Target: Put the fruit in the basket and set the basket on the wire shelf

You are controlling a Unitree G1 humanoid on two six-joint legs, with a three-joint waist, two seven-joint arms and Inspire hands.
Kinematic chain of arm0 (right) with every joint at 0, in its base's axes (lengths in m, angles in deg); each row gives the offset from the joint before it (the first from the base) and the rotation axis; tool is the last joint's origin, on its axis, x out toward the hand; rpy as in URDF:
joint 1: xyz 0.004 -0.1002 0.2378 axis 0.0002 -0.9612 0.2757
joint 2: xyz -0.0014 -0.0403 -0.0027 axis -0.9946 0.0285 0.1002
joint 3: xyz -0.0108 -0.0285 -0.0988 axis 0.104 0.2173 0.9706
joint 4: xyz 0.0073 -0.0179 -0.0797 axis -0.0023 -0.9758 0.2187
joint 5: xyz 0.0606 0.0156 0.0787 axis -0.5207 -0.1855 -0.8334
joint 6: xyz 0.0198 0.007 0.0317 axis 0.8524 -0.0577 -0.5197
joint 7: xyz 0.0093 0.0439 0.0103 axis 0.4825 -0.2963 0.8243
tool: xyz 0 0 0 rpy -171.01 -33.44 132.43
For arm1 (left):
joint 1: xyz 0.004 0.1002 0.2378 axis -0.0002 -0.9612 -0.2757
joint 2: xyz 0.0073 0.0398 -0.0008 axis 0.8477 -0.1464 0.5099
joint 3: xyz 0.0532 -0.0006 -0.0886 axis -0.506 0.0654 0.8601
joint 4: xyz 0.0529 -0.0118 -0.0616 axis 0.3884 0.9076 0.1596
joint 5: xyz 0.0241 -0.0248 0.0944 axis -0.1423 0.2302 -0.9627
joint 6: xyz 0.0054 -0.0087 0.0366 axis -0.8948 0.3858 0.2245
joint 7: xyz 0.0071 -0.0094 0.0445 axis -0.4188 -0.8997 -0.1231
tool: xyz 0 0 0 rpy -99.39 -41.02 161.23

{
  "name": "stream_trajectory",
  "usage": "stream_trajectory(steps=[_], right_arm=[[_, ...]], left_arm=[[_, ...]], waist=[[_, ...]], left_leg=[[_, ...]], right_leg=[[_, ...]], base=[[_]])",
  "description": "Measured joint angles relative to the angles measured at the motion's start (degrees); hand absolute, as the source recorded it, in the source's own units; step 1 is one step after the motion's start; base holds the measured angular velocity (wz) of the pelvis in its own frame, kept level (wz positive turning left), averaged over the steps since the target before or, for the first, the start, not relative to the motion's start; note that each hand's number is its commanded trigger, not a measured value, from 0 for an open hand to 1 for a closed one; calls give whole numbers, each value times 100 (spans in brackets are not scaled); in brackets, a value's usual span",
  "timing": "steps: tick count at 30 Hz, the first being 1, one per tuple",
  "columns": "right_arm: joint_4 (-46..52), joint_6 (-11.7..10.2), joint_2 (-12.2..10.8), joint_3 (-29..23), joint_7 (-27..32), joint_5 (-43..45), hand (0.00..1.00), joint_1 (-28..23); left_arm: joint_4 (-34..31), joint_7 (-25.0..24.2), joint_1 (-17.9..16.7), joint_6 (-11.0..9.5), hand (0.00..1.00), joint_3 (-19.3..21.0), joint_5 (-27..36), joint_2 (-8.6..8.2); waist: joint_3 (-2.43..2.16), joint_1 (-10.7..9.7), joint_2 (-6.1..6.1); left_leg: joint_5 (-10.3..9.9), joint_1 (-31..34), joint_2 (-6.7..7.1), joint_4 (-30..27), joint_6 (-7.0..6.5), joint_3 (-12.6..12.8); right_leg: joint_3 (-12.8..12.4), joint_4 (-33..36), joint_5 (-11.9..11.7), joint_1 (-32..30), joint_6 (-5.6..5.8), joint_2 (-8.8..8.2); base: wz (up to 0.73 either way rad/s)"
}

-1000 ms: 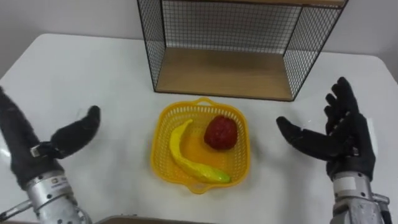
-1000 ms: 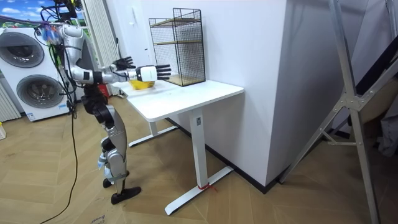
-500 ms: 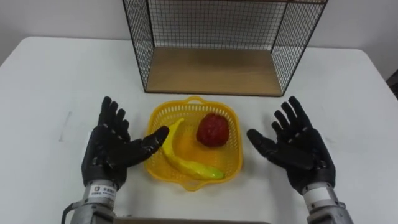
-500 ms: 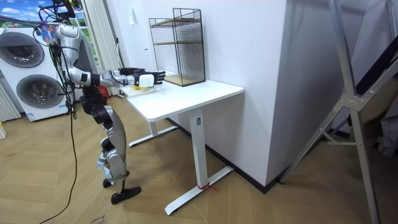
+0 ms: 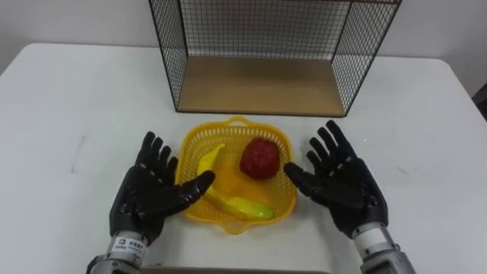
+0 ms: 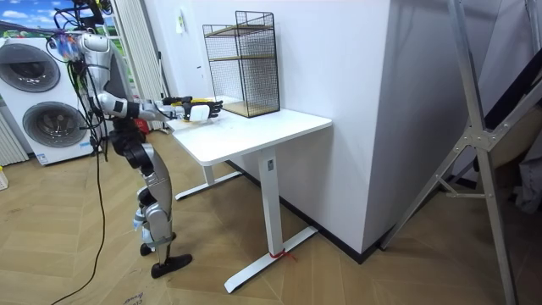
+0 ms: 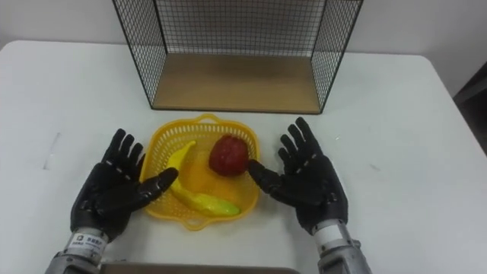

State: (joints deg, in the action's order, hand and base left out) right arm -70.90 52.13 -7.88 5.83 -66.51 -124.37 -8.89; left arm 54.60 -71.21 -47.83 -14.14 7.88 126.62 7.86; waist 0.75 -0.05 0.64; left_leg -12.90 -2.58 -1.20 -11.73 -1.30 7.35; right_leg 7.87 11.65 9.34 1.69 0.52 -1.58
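Observation:
A yellow plastic basket sits on the white table in front of the wire shelf. Inside it lie a yellow banana and a red fruit. My left hand is open at the basket's left side, its thumb over the rim near the banana. My right hand is open at the right side, thumb at the rim by the red fruit. Both palms face up and inward. In the room view my hands reach over the table's far half.
The black wire shelf with a wooden floor stands just behind the basket, its front open towards me. White table spreads to both sides. In the room view I stand at the table's long side, washing machines behind me.
Both hands have closed in on the basket from either side; their thumbs now reach its rim. The basket and the fruit have not moved.

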Motion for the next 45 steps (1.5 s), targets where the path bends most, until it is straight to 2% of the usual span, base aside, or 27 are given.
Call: stream_trajectory(steps=[12, 17, 21, 31, 35, 40, 45], right_arm=[[-238, 0, -4, 407, -314, -46, 0, 32], [-239, 0, 0, 419, -341, -13, 0, 32], [-235, -4, -1, 519, -337, -11, 0, 63], [-240, -3, 26, 572, -229, -8, 0, 201], [-239, -8, 35, 564, -145, -6, 0, 346], [-238, -13, 45, 562, 73, 25, 0, 390], [-237, -52, 24, 573, 305, 58, 0, 464]], left_arm=[[2, -121, -5, 2, 0, -121, 103, -67], [-4, -240, -6, 10, 0, -288, 101, -56], [-9, -366, 7, 17, 0, -495, 100, -46], [-9, -372, 23, 18, 0, -644, 98, -52], [-8, -291, 131, 18, 0, -693, 97, -61], [-10, -168, 354, 15, 0, -786, 32, -60], [-10, 11, 627, -1, 0, -876, 25, -61]], waist=[[-8, 43, -11], [-14, 29, -4], [-25, -26, 4], [3, -223, -25], [22, -299, -52], [23, -302, -55], [46, -328, -17]], left_leg=[[0, 3, 0, -8, 0, -5], [0, 10, -6, -15, 0, -11], [0, 97, -5, -75, 0, -10], [-2, 153, -14, -130, 0, 42], [-2, 192, -11, -109, 0, 57], [3, 194, -10, -114, 5, 117], [4, 179, -7, -118, 3, 154]], right_leg=[[5, 4, 0, 2, 0, -3], [7, 8, 0, 3, 0, -9], [5, 28, -3, -63, -5, -7], [-50, 112, -11, -153, -18, -3], [-64, 114, -21, -198, -32, 7], [-143, 136, -22, -274, -34, 20], [-174, 132, -21, -281, -33, 16]], base=[[0], [0], [0], [-2], [-2], [-8], [-3]])
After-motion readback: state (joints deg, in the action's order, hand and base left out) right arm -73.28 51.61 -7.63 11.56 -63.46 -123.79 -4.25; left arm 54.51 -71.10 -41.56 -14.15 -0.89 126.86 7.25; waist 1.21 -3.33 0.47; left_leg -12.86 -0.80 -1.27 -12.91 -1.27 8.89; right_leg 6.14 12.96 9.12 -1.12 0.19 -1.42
